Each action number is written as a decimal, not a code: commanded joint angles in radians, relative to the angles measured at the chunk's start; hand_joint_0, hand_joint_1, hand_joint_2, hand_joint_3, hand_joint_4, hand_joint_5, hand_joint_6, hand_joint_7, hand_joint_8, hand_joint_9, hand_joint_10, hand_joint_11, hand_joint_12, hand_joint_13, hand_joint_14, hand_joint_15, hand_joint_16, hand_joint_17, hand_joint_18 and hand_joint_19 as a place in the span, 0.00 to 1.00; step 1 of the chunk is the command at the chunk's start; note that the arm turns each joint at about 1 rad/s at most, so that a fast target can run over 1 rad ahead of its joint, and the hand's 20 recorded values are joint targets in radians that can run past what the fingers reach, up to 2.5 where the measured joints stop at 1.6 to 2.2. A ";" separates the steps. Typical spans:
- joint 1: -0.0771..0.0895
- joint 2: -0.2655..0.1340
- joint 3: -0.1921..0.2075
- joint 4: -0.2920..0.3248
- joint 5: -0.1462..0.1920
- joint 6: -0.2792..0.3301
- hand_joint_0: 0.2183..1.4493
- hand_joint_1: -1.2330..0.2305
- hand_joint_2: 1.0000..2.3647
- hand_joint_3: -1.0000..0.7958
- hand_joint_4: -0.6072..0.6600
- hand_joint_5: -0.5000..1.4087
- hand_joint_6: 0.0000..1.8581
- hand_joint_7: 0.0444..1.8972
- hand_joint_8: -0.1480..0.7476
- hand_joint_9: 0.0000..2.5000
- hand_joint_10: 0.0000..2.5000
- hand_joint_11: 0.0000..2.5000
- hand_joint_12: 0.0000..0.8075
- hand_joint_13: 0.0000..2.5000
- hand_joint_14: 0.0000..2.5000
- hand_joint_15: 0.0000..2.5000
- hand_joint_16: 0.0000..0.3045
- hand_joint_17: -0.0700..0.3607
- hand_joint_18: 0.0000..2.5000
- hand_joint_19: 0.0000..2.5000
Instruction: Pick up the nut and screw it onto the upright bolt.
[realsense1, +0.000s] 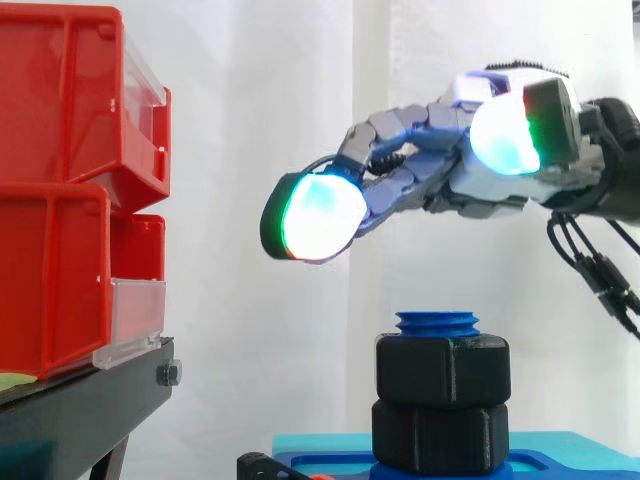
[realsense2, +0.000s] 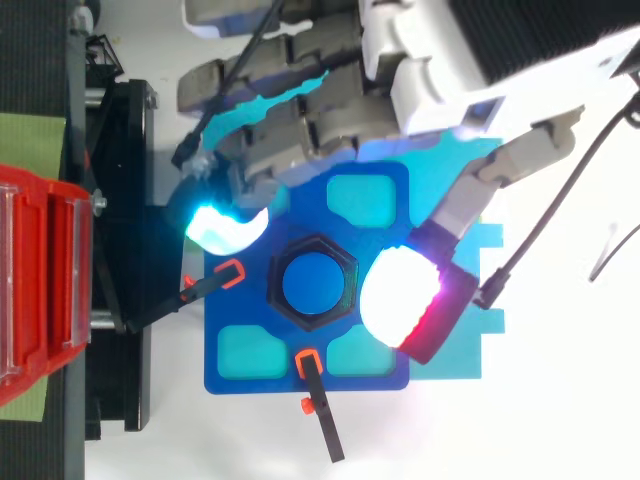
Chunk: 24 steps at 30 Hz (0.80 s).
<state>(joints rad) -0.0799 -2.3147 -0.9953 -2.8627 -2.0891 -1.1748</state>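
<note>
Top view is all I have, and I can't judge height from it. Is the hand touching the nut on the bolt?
Observer: No. In the side view the hand hangs above the nut, with open space between its fingertips and the nut.
Operator: How far down the bolt does the nut sit?
Observer: The blue threaded tip of the bolt pokes out just above the nut, and directly under the nut there is a second black hex piece.
</note>
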 joint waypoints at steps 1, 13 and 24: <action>0.017 0.000 -0.056 0.074 0.020 0.012 0.19 0.64 0.00 0.28 0.54 0.17 0.27 0.28 0.35 0.15 0.00 0.00 0.40 0.02 0.00 0.00 0.14 0.38 0.00 0.00; 0.029 -0.002 -0.095 0.098 0.026 0.023 0.18 0.69 0.00 0.28 0.52 0.16 0.27 0.27 0.33 0.05 0.00 0.00 0.41 0.00 0.00 0.00 0.15 0.40 0.00 0.00; 0.023 -0.029 -0.095 0.100 0.021 0.023 0.18 0.69 0.00 0.28 0.54 0.16 0.27 0.28 0.35 0.05 0.00 0.00 0.42 0.00 0.00 0.00 0.15 0.41 0.00 0.00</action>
<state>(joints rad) -0.0565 -2.3421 -1.0905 -2.7626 -2.0664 -1.1531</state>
